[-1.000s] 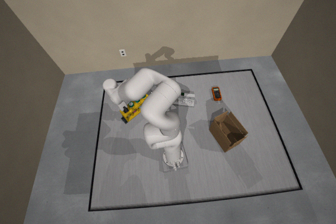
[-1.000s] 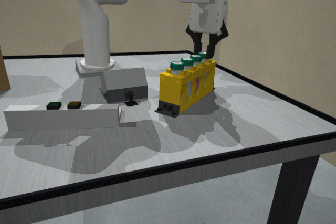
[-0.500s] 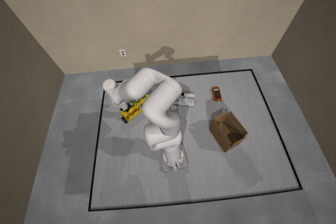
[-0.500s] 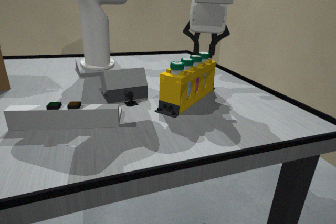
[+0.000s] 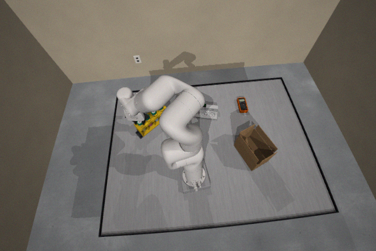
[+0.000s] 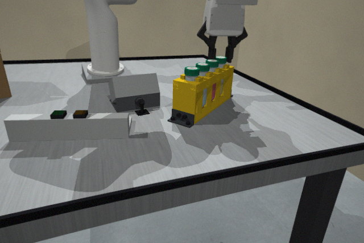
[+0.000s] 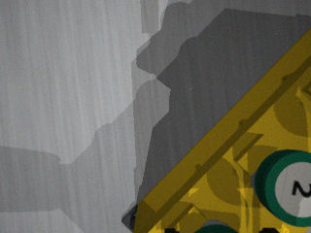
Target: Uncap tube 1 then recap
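The yellow rack (image 6: 202, 91) holds four tubes with green caps. Tube 1's cap (image 6: 220, 58) is at the far end of the row and sits on its tube. My gripper (image 6: 220, 55) hangs straight down over that cap. Its fingers stand on either side of the cap, slightly apart from it, so it is open and holds nothing. The wrist view shows the rack's edge (image 7: 228, 165), the cap marked 2 (image 7: 291, 186) and only a sliver of tube 1's cap (image 7: 214, 229) at the bottom edge. The grey cap tray (image 6: 67, 128) has both lamps dark, green (image 6: 58, 114) and amber (image 6: 80, 114).
A grey box (image 6: 135, 90) with a small black knob (image 6: 141, 105) stands between the arm's base and the rack. An open cardboard box (image 5: 255, 146) and an orange meter (image 5: 242, 104) lie on the far side of the table. The table edge runs close behind the rack.
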{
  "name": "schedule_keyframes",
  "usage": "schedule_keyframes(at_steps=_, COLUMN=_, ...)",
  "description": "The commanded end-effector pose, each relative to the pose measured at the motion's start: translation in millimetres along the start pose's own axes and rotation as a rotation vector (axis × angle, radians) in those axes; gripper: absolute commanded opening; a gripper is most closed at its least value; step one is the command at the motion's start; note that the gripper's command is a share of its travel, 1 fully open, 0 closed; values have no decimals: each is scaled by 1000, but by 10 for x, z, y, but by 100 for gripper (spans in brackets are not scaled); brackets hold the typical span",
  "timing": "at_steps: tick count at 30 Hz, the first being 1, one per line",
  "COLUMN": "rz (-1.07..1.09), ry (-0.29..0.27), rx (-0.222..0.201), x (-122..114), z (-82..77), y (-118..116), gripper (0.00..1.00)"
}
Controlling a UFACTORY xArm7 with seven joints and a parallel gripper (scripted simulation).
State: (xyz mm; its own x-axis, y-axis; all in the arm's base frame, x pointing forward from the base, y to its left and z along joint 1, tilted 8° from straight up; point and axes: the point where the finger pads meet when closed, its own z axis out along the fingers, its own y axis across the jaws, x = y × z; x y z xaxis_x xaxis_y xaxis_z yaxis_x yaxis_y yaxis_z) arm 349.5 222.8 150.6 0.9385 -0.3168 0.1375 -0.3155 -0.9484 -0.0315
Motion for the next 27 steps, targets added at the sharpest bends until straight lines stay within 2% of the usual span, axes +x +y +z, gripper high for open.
schedule_keyframes(at_steps=1, rz=-3, ry=2, rx=4, x=3, z=-17, y=-18, gripper=46)
schedule_keyframes(at_steps=6, rz=-3, ry=2, rx=4, x=3, z=-17, y=-18, gripper=46)
schedule_keyframes(at_steps=10, rz=305, ry=2, rx=5, x=3, z=-16, y=-18, gripper=46)
schedule_keyframes(at_steps=15, rz=521, ry=0, rx=6, x=3, z=-16, y=-18, gripper=46)
schedule_keyframes(at_steps=17, rz=521, ry=0, rx=6, x=3, z=-16, y=-18, gripper=46)
schedule_keyframes(at_steps=19, rz=695, ry=0, rx=6, x=3, z=-16, y=-18, gripper=46)
schedule_keyframes(at_steps=27, rz=1044, ry=-2, rx=7, x=2, z=-16, y=-18, gripper=46)
